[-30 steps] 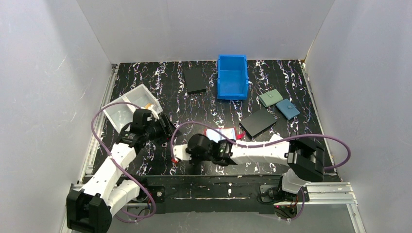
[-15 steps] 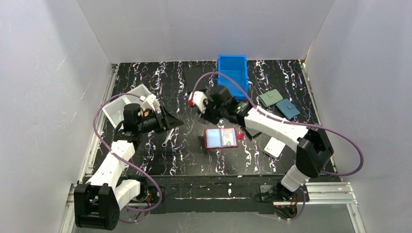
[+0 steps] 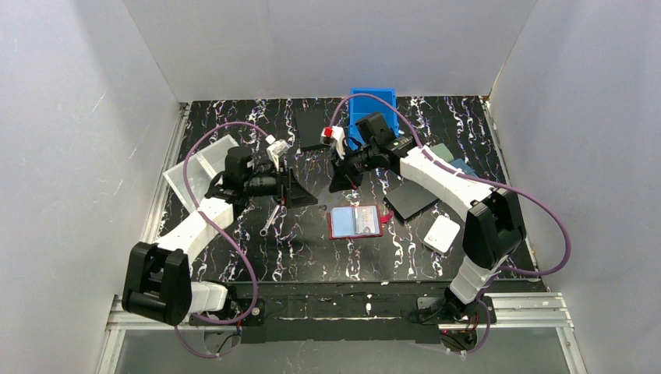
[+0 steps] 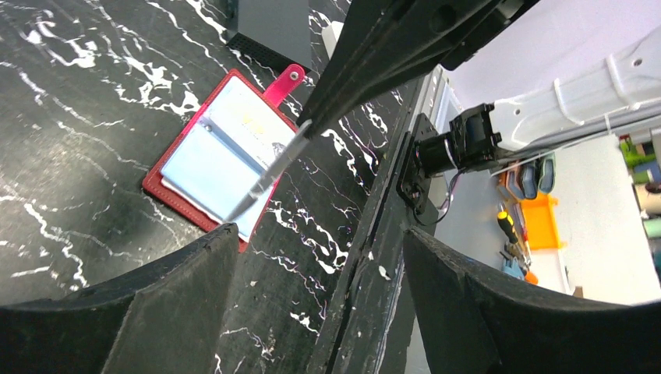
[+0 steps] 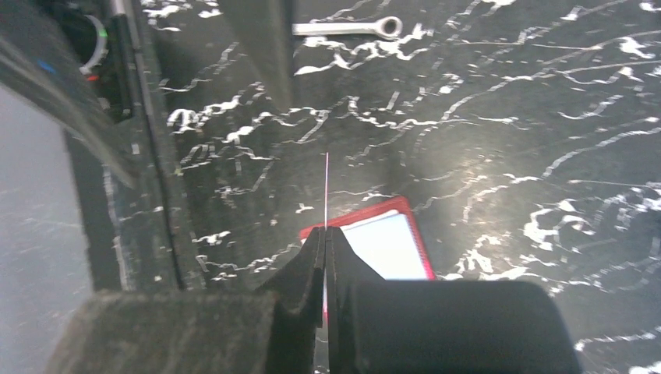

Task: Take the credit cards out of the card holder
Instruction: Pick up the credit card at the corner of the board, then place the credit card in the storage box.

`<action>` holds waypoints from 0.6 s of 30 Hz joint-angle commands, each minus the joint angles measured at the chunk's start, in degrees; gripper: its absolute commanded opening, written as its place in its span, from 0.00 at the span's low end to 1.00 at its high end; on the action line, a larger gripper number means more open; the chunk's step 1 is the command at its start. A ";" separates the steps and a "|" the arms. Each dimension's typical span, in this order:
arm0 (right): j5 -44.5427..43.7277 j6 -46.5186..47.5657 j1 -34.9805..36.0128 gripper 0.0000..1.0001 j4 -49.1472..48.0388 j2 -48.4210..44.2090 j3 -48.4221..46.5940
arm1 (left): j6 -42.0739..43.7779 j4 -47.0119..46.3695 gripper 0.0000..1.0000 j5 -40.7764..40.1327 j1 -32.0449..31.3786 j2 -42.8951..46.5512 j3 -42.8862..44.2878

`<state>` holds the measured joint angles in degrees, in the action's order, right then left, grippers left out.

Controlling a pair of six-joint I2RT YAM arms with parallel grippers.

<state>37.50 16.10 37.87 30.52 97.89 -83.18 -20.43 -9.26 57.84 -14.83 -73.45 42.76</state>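
Observation:
The red card holder lies open on the table, its pale blue pockets up, also seen in the left wrist view and under my right fingers. My right gripper hangs above and behind it, shut on a thin whitish credit card seen edge-on, which shows as a grey strip in the left wrist view. My left gripper hovers left of the holder, open and with nothing between its fingers. Its tips point towards the right gripper. No orange card shows.
A wrench lies left of the holder. A white wallet and a black case lie to its right. Further back are a blue bin, another black case and a blue wallet. A white tray sits far left.
My right arm swung from the near edge to the back centre, staying shut. My left gripper moved right towards the table's middle and opened wider.

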 commanded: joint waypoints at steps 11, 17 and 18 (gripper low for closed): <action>14.20 -6.46 -0.52 0.01 -4.72 -1.61 -0.51 | 4.51 -1.11 0.46 3.55 -4.82 -5.00 2.65; 15.20 -7.47 -0.51 0.01 -6.06 -1.67 0.79 | 2.89 -1.12 0.00 6.68 -4.79 -7.07 3.03; 15.12 -7.90 -0.56 0.01 -6.31 -1.52 0.77 | 2.74 -1.11 0.00 7.09 -4.82 -6.92 2.96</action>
<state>49.58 10.20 37.56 27.14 97.89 -82.52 -17.41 -10.59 62.04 -19.53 -80.12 44.45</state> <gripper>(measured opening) 0.053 0.022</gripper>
